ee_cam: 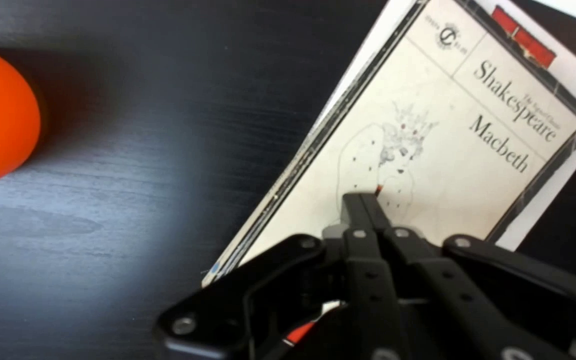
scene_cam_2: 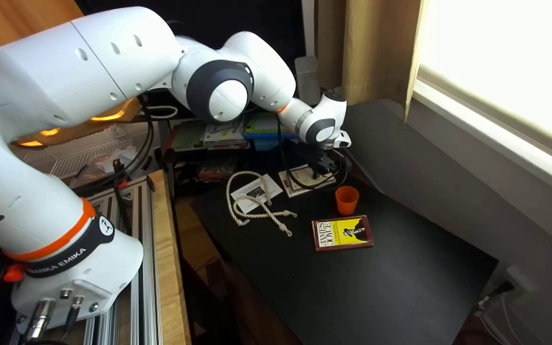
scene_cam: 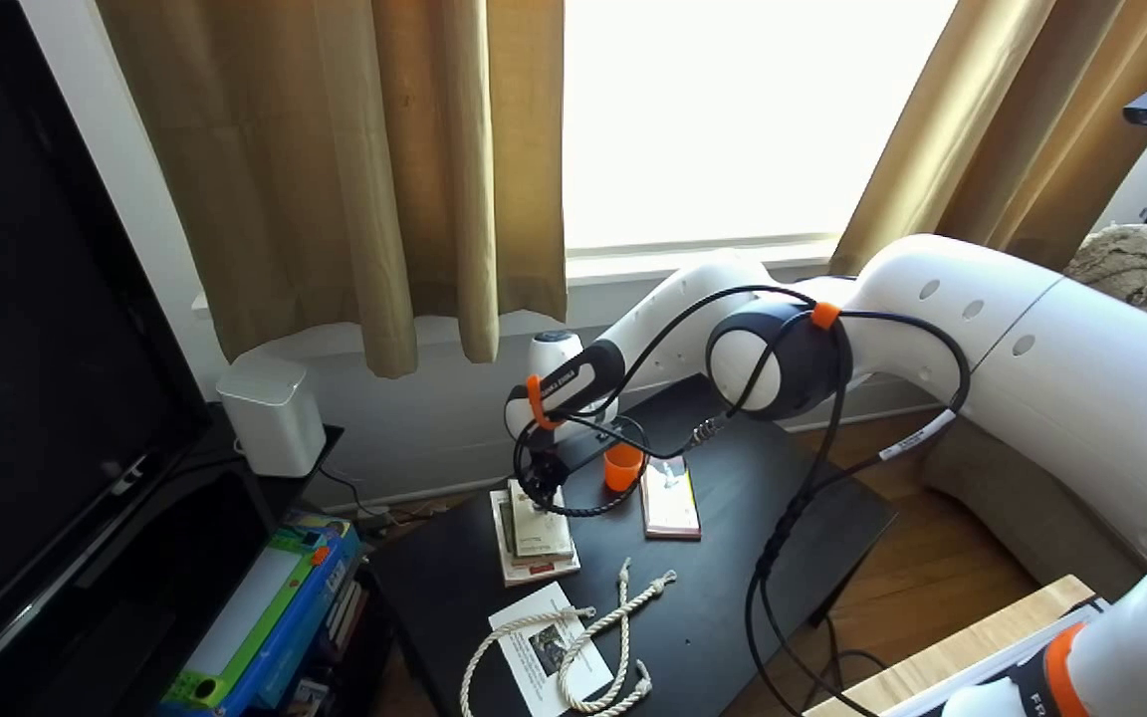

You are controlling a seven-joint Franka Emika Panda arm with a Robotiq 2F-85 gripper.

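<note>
Gripper point(ee_cam: 363, 201): black; Macbeth book point(ee_cam: 443, 145): cream cover, black lettering, dark border, faint line drawing; cup point(scene_cam_2: 347, 201): plain orange; Joyce book point(scene_cam_2: 342, 233): yellow front, white panel, red-brown edges; rope point(scene_cam: 624, 615): off-white, twisted strands; card point(scene_cam: 546, 649): white, dark picture; table point(scene_cam_2: 400, 287): black, faint woodgrain; arm point(scene_cam_2: 118, 52): white, grey joints, orange bands.

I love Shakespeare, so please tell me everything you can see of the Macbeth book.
The Macbeth book has a cream cover printed with "Shakespeare", "Macbeth" and a line drawing of a crowned figure. It looks papery, lies closed and face up, and tops a small pile on the black table. The shut gripper hides its lower part in the wrist view; whether it touches the cover, I cannot tell.
</note>
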